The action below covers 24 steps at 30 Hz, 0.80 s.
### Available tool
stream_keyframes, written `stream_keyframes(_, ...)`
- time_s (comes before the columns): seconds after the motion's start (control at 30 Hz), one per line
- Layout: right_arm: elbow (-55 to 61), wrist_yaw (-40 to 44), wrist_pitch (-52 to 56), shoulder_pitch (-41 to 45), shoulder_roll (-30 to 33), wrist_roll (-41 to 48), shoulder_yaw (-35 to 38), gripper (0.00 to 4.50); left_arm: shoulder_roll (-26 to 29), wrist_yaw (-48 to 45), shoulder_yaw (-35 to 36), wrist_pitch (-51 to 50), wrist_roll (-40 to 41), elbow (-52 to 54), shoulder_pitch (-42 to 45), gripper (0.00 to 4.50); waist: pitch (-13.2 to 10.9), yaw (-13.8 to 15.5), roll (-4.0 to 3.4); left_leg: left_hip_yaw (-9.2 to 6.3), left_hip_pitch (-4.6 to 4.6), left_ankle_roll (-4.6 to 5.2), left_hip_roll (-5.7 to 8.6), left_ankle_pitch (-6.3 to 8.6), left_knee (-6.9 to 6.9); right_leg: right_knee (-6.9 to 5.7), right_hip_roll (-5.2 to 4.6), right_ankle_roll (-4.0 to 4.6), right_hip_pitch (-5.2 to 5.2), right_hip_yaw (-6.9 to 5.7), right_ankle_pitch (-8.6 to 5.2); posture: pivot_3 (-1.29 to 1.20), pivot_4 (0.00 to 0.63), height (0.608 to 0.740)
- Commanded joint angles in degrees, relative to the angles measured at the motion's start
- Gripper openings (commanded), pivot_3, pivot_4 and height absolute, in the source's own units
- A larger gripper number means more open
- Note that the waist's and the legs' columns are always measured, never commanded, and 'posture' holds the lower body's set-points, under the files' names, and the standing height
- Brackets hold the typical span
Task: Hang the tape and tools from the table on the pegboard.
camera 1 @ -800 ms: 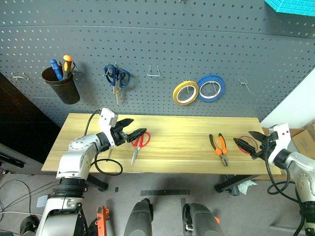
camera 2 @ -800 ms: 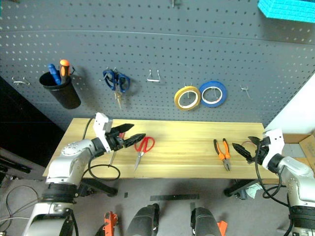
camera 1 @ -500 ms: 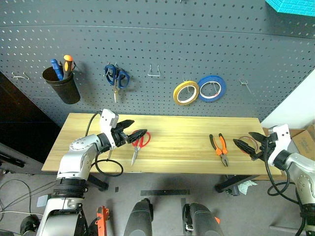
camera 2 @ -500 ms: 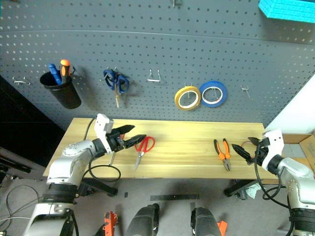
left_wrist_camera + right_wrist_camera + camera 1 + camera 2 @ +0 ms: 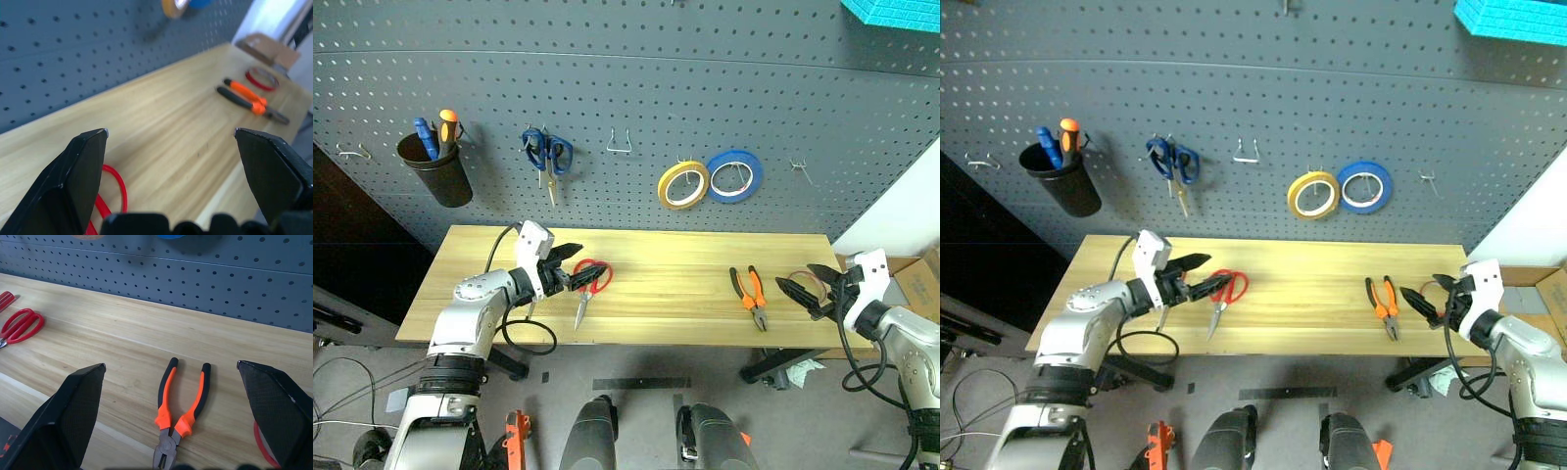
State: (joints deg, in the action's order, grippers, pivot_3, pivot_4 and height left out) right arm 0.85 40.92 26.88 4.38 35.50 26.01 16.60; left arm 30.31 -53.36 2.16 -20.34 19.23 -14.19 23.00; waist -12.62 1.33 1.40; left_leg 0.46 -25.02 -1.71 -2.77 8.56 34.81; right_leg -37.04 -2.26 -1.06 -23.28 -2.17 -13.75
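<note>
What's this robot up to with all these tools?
It is tidying tools from the table onto the pegboard. Nothing is held yet. The open left gripper hovers at the red-handled scissors; the open right gripper is by the red tape. The pliers lie between them.

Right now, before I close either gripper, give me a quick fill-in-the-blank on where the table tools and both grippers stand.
1. The left gripper hovers, jaws open, at the handles of the red ____ on the table.
2. The pliers have black and ____ handles.
3. The red tape lies flat on the table by the ____ gripper.
4. On the pegboard, the yellow roll hangs beside a ____ roll.

Missing words: scissors; orange; right; blue
</note>
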Motion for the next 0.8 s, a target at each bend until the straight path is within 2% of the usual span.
stream_keyframes(0.03,2.55,-0.81,0.34,-0.99,-0.12,0.60,1.06,4.50,0.59,-1.33,-0.32,0.93,-0.01,1.40,-0.13,4.44,-0.01,0.00,0.00,0.00,0.00,0.00,-0.01,0.00,0.00,0.01,0.00,0.00,0.00,0.00,0.00,0.02,0.205,0.740)
stream_keyframes(0.17,1.90,-3.74,0.69,-0.85,0.00,-1.83,0.15,4.50,-0.05,-2.25,-1.77,0.35,0.06,4.77,-1.05,4.44,-0.04,-0.01,-0.02,0.02,0.00,0.00,-0.01,0.00,-0.01,0.01,-0.03,0.01,-0.02,0.04,-0.01,0.02,0.224,0.740)
stream_keyframes(0.3,-3.95,-7.44,2.94,2.71,0.87,-6.50,-2.75,4.50,-2.34,-2.71,-5.09,-2.36,1.19,10.37,-1.36,4.44,-0.81,-0.05,-0.02,0.03,0.02,-0.01,-0.05,0.01,0.01,0.00,-0.06,0.02,-0.02,0.09,-0.01,0.02,0.280,0.740)
stream_keyframes(0.57,-16.04,-6.21,0.87,9.67,3.12,-12.35,-7.11,4.50,-4.85,-3.20,-10.84,-4.02,0.43,14.64,-1.25,4.44,-4.33,-0.04,-0.29,0.12,-0.13,0.03,-0.01,0.01,-0.04,-0.03,-0.30,0.03,-0.24,0.21,-0.02,0.03,0.380,0.740)
stream_keyframes(0.67,-19.36,-4.36,-0.13,11.88,4.17,-12.74,-7.18,4.50,-5.41,-3.18,-12.16,-5.34,0.87,17.01,-2.18,4.44,-5.61,-0.04,-0.32,0.15,-0.86,0.12,0.01,0.04,0.07,-0.17,-0.01,-0.34,-0.87,0.30,0.17,0.05,0.412,0.740)
stream_keyframes(0.8,-23.71,-2.09,-1.46,15.32,5.82,-13.48,-7.27,4.50,-7.27,-2.16,-14.07,-7.23,1.41,20.73,-3.49,4.44,-7.33,-0.03,-0.44,0.15,-0.93,0.26,0.01,0.13,0.07,-0.17,0.02,-0.45,-0.92,0.30,0.12,0.05,0.438,0.740)
